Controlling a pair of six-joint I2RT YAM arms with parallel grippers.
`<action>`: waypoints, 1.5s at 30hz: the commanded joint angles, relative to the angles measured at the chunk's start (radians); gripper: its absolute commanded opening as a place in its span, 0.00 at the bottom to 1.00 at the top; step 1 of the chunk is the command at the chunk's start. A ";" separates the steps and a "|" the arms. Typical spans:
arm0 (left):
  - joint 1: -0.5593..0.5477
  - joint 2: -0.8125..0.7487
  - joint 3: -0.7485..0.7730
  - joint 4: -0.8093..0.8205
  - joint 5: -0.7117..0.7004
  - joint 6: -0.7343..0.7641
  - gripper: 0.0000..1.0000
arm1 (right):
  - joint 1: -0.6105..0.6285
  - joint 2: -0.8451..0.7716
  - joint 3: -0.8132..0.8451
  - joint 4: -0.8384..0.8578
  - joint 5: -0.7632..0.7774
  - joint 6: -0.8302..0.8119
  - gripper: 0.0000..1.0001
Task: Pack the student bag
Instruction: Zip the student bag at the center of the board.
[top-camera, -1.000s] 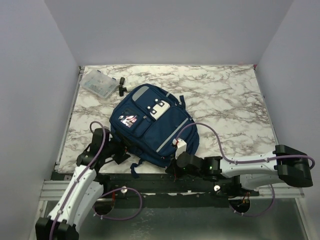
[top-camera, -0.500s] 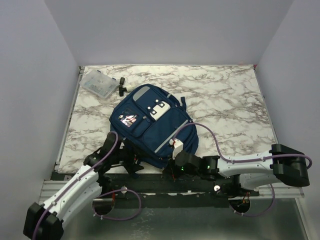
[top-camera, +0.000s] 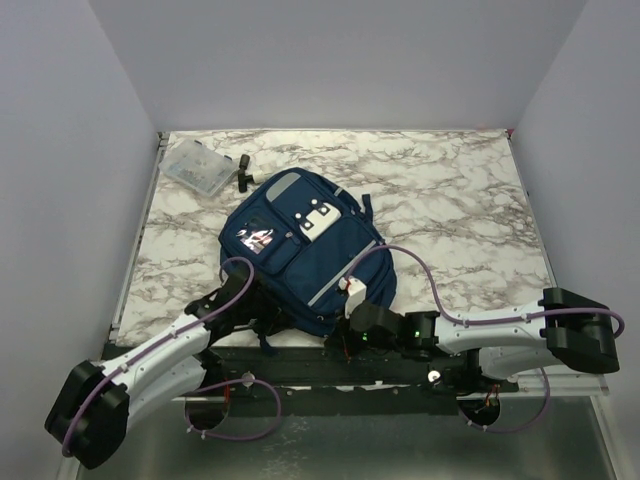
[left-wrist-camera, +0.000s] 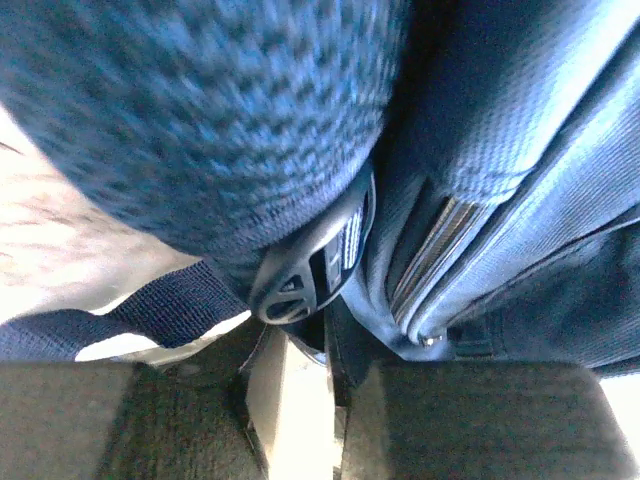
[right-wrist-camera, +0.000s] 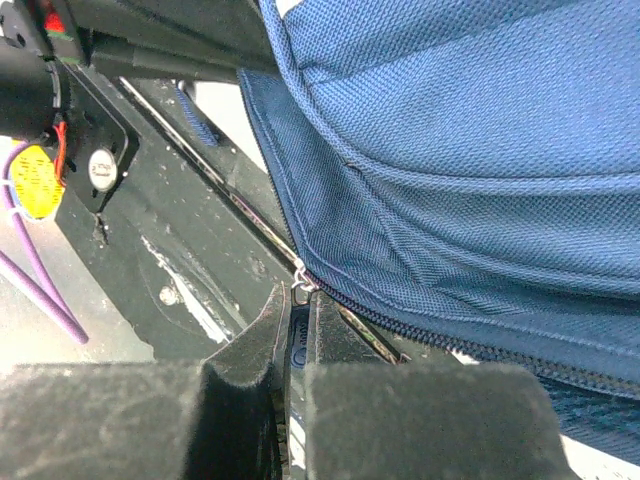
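Note:
The student bag (top-camera: 300, 240), navy with grey stripes, lies on the marble table with its bottom edge at the near side. My left gripper (top-camera: 266, 318) is at the bag's near-left corner. In the left wrist view the left gripper (left-wrist-camera: 300, 350) shows a narrow gap, with a black buckle (left-wrist-camera: 305, 275), a strap (left-wrist-camera: 140, 310) and a fold of the bag (left-wrist-camera: 500, 150) at its tips; a grip is unclear. My right gripper (top-camera: 346, 328) sits at the near edge. The right gripper (right-wrist-camera: 295, 320) is shut on the zipper pull (right-wrist-camera: 297, 345) of the bag (right-wrist-camera: 450, 150).
A small clear plastic box (top-camera: 198, 168) and a small black object (top-camera: 243, 172) lie at the table's far left. The black frame rail (top-camera: 300, 365) runs along the near edge under both grippers. Grey walls stand on three sides.
My left arm has swung right to the bag's near-left corner and its jaws have narrowed. The right gripper shifted slightly left early on, still shut on the pull.

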 joint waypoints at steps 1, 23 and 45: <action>0.090 -0.037 0.016 -0.148 -0.206 0.128 0.16 | 0.000 -0.013 0.020 0.028 -0.061 -0.006 0.00; 0.723 -0.228 0.357 -0.545 -0.318 0.540 0.00 | -0.256 -0.074 0.007 -0.285 -0.162 -0.085 0.00; 0.653 0.049 0.245 -0.253 0.123 0.490 0.44 | -0.265 -0.020 -0.035 0.008 -0.498 -0.111 0.01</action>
